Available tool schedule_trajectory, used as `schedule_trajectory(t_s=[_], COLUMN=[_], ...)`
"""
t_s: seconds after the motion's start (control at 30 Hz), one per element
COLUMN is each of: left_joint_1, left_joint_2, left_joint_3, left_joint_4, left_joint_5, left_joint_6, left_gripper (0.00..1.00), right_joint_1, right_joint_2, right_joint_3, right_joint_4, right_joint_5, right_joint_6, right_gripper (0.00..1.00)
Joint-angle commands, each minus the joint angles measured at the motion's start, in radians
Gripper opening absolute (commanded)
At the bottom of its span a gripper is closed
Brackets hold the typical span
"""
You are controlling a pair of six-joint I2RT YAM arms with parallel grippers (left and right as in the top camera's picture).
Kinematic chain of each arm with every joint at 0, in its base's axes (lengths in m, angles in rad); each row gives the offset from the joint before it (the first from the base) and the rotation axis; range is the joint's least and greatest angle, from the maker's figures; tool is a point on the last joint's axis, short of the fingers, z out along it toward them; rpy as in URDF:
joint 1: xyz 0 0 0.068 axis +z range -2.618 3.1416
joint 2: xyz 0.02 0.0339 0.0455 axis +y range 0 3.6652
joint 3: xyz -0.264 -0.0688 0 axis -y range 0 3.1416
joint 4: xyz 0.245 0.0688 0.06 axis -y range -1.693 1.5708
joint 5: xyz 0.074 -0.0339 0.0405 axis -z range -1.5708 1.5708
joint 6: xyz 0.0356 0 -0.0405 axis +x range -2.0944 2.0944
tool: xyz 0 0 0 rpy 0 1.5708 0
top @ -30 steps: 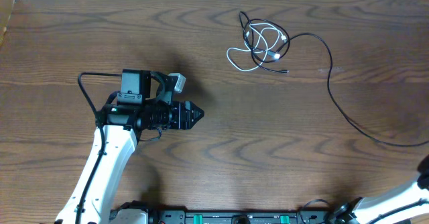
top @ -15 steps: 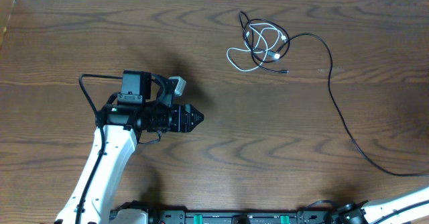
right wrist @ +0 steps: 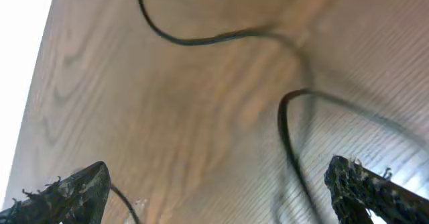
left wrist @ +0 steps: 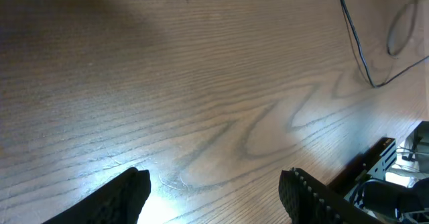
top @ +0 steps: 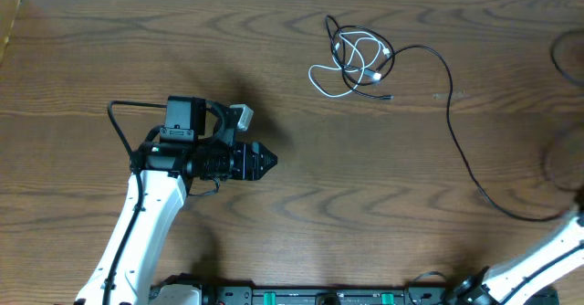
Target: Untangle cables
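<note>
Thin black cable (top: 453, 131), knotted with thin white cable (top: 349, 58), appears light and limp, best gripped on its loose run beyond that knot; left jaws and right jaws stand wide apart, empty.

We see the white cable (top: 314, 75) and black cable (top: 449, 113) tangled at one o'clock. Our left gripper (top: 267, 162), well apart, points toward three.

The table (top: 91, 49) is showing dark brown wood with wavy, looping grain, and it is looking paler, nearer tan, in both wrist views. At upper centre of the overhead frame, the white cable (top: 313, 78) is standing out against the black cable (top: 448, 113). At lower left, the left arm (top: 146, 214) is showing a white shell with black joints, and the left gripper (top: 270, 162) is appearing black.
</note>
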Motion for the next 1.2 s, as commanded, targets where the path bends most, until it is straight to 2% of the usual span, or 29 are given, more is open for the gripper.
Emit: schedule_trajectory(t_s=[0.0,0.07,0.13,0.23,0.33,0.4,0.47,0.57,0.77,0.9,1.1,1.17], left_joint_1=[-0.003,-0.003,-0.003,-0.003,-0.003,-0.003,-0.003,-0.003,-0.003,-0.003,-0.003,-0.003], left_joint_2=[0.003,0.003,0.003,0.003,0.003,0.003,0.003,0.003,0.003,0.003,0.003,0.003], left_joint_3=[0.004,0.004,0.004,0.004,0.004,0.004,0.004,0.004,0.004,0.004,0.004,0.004], left_joint_4=[-0.001,-0.001,-0.001,-0.001,0.000,0.000,0.000,0.000,0.000,-0.001,0.000,0.000], left_joint_5=[-0.009,-0.009,-0.009,-0.009,-0.009,-0.009,-0.009,-0.008,-0.009,-0.009,-0.010,-0.010], left_joint_6=[0.018,0.018,0.019,0.026,0.026,0.026,0.026,0.035,0.041,0.041,0.048,0.053], left_gripper=[0.67,0.67,0.67,0.67,0.67,0.67,0.67,0.67,0.68,0.68,0.68,0.68], right_joint_1=[0.110,0.153,0.179,0.216,0.245,0.269,0.305,0.377,0.528,0.578,0.599,0.599], right_joint_2=[-0.109,-0.113,-0.112,-0.107,-0.105,-0.102,-0.099,-0.099,-0.099,-0.099,-0.099,-0.099], right_joint_3=[0.066,0.066,0.064,0.058,0.058,0.057,0.054,0.007,-0.235,-0.344,-0.526,-0.579], right_joint_4=[-0.040,-0.076,-0.110,-0.152,-0.249,-0.295,-0.336,-0.359,-0.241,-0.179,-0.134,-0.124], right_joint_5=[0.397,0.545,0.580,0.471,0.245,0.190,0.183,0.183,0.163,0.168,0.214,0.214], right_joint_6=[-0.011,0.002,0.018,0.016,-0.008,-0.039,-0.109,-0.322,-0.544,-0.632,-0.641,-0.641], right_gripper=[0.99,0.99,0.99,0.99,0.99,0.99,0.99,0.99,0.99,0.99,0.97,0.94])
